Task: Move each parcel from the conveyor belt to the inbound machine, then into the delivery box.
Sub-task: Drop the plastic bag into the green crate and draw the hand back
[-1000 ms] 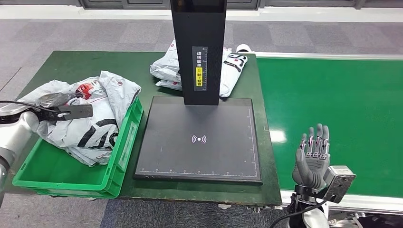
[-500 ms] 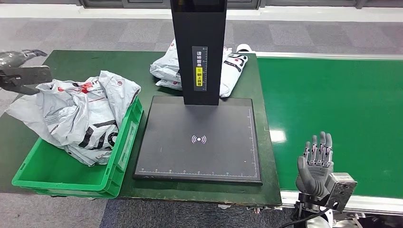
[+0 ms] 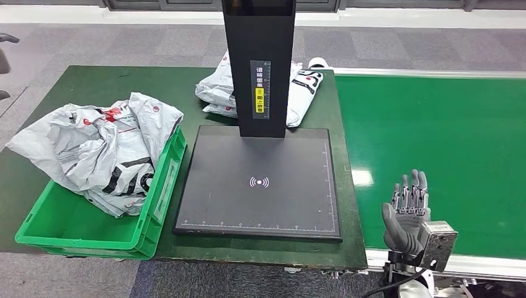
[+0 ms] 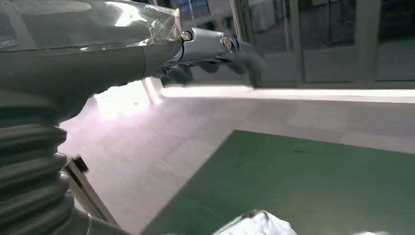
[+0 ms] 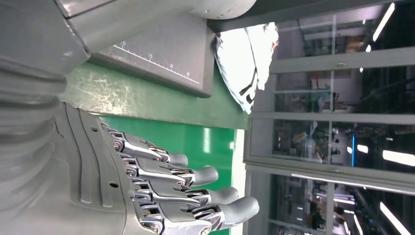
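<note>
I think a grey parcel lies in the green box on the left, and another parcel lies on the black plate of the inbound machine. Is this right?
Not fully. The head view shows the inbound machine's black plate bare. The second parcel lies on the green table behind the machine's column. A grey parcel does lie in the green box on the left.
</note>
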Motion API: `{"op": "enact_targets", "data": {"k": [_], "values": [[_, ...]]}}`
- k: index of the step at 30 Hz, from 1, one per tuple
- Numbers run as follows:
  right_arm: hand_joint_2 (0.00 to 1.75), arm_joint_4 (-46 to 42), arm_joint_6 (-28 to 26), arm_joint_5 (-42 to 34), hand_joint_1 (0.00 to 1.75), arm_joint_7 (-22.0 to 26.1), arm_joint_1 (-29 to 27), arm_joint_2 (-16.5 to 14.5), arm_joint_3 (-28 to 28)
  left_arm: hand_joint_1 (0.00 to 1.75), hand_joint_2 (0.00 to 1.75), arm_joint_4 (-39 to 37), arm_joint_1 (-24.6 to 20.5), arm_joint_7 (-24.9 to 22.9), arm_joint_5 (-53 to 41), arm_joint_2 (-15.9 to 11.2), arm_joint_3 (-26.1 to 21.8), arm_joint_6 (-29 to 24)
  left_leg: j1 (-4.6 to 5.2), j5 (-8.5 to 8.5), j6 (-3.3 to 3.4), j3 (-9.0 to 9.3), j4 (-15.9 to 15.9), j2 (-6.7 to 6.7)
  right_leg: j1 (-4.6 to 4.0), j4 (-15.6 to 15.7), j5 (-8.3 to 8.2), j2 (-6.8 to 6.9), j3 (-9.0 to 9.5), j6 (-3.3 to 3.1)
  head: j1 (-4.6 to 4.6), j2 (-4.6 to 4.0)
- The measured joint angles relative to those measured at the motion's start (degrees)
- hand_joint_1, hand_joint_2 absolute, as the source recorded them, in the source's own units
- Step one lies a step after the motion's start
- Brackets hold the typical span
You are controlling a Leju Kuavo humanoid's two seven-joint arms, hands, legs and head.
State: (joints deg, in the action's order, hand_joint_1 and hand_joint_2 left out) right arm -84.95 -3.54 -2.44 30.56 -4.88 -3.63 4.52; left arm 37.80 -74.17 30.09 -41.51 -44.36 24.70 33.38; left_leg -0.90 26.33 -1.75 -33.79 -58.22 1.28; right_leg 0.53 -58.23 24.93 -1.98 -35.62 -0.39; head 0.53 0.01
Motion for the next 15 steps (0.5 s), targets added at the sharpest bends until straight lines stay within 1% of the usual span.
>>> {"op": "enact_targets", "data": {"k": [2, 3, 5, 7, 9, 11, 13, 15], "values": [[1.75, 0.67, 0.15, 0.74, 0.00, -0.25, 0.69, -0.01, 0.00, 0.00, 1.75, 1.46, -0.67, -0.36, 4.41, -1.41, -0.02, 4.20, 0.00, 0.01, -0.01, 0.00, 0.00, 0.00, -0.01, 0.01, 0.01, 0.00, -0.02, -0.01, 0.01, 0.00], [1.75, 0.99, 0.05, 1.28, 0.00, -0.24, 1.03, -0.02, -0.03, 0.00, 1.75, 2.23, -0.52, -0.26, 6.99, -1.78, -0.14, 5.07, 0.01, 0.01, -0.01, 0.01, 0.00, 0.02, -0.01, 0.02, 0.02, 0.01, -0.02, -0.01, 0.01, 0.00], [1.75, 1.51, -0.63, 2.74, 0.00, 0.11, 1.79, -0.08, -0.35, 0.00, 1.75, 4.05, 1.31, 0.28, 12.91, -1.35, -1.17, 4.33, 0.08, 0.00, 0.00, 0.08, 0.01, 0.16, 0.04, 0.03, 0.07, 0.13, 0.05, 0.01, 0.02, -0.01], [0.87, 1.93, -1.69, 4.38, 0.00, 0.45, 2.86, -0.20, -1.03, 0.00, 1.75, 5.54, 5.13, 1.19, 17.37, 1.08, -3.08, 1.26, 0.14, -0.02, 0.03, 0.17, 0.02, 0.50, 0.08, 0.03, 0.16, 0.48, 0.26, 0.02, 0.03, -0.01], [0.00, 2.37, -2.57, 5.48, 0.00, 0.51, 4.18, -0.34, -1.83, 0.00, 1.75, 6.53, 9.54, 2.29, 19.18, 4.36, -4.59, -1.94, 0.14, -0.10, 0.08, 0.20, 0.02, 0.82, 0.07, 0.03, 0.23, 0.85, 0.43, 0.01, -0.01, -0.01], [0.00, 2.92, -3.27, 6.62, 0.00, 0.62, 5.38, -0.43, -2.78, 0.00, 1.75, 7.53, 13.69, 4.08, 20.38, 7.10, -5.27, -2.83, 0.14, -0.18, 0.07, 0.18, 0.02, 0.81, 0.08, 0.03, 0.12, 0.87, 0.43, -0.02, -0.03, 0.01], [0.00, 3.59, -4.42, 8.45, 0.00, 1.04, 6.16, -0.41, -3.88, 0.00, 1.75, 8.85, 17.59, 6.58, 21.91, 9.84, -5.58, -2.42, 0.19, -0.21, 0.05, 0.19, 0.01, 0.66, 0.13, 0.04, -0.04, 0.71, 0.34, -0.03, 0.01, 0.01], [0.87, 4.15, -6.28, 10.54, 0.00, 1.66, 6.71, -0.32, -4.94, 0.00, 1.75, 10.13, 21.32, 8.07, 23.43, 13.67, -5.79, -3.06, 0.26, -0.22, 0.07, 0.19, -0.02, 0.66, 0.18, 0.06, -0.06, 0.68, 0.32, 0.00, 0.01, 0.01]]}}
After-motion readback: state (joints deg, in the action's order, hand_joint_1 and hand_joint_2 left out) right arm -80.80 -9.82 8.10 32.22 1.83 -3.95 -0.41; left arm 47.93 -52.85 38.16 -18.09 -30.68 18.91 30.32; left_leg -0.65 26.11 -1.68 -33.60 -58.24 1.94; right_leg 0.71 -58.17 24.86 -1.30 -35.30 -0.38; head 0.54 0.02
